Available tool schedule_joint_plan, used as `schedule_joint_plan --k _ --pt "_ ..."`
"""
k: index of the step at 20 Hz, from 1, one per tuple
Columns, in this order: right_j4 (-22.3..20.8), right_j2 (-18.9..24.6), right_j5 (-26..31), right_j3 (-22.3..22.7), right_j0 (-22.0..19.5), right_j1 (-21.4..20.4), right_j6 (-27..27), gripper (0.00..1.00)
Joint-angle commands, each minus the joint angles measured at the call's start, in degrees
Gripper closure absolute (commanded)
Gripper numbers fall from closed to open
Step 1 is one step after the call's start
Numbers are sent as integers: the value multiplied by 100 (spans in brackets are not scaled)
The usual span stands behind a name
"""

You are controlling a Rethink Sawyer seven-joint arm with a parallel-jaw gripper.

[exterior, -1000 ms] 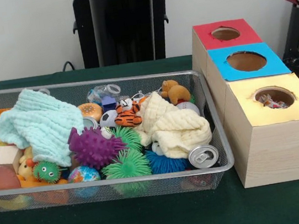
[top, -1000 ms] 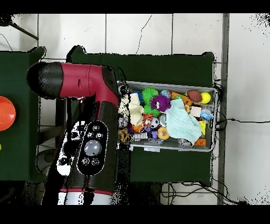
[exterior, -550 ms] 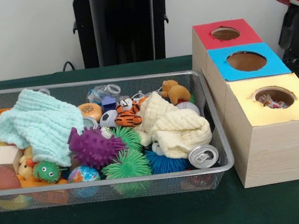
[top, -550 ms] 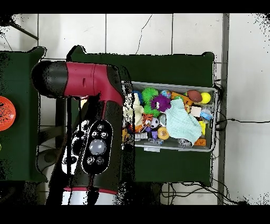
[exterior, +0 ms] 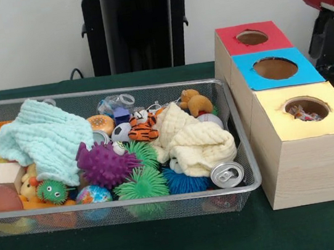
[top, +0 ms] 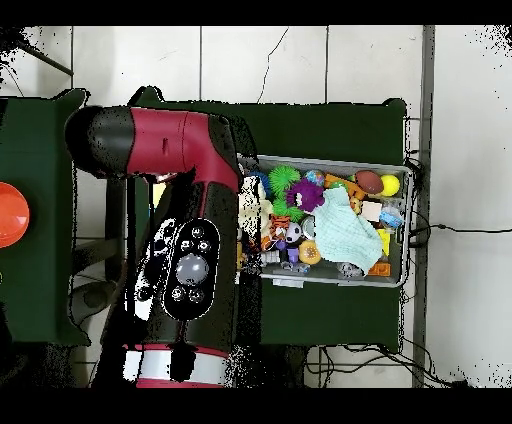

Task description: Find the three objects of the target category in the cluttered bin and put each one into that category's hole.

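Front view shows the claw at the right edge, its fingers open; that silver aluminium drink can [exterior: 227,174] in the wire mesh bin [exterior: 245,151] looks light, slippery, dentable, best pinched across its sides.

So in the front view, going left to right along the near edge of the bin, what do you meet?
Wooden block → small green fuzzy toy → globe ball → green spiky ball → blue spiky ball → can.

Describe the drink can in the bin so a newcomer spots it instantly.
Start at the wire mesh bin beside the three boxes. In its front corner nearest the yellow-topped box, a silver can lies below the cream cloth. It is the only shiny metal cylinder, pull-tab end facing out.
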Motion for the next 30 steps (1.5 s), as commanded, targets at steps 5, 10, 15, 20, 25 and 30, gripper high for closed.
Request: schedule_joint_plan --k 5,10,15,20,25,30 --pt "-542 455 775 -443 -341 400 -790 0" --pt "-782 571 742 -520 -469 442 -1231 0" --pt "-933 711 657 -512 -504 448 -1401 0" --pt "-1073 865 676 -600 -651 475 -1647 0" --pt "-1194 1044 814 -783 -833 514 -1816 0" --pt "-1302 1294 855 -880 -1067 532 -2029 0"
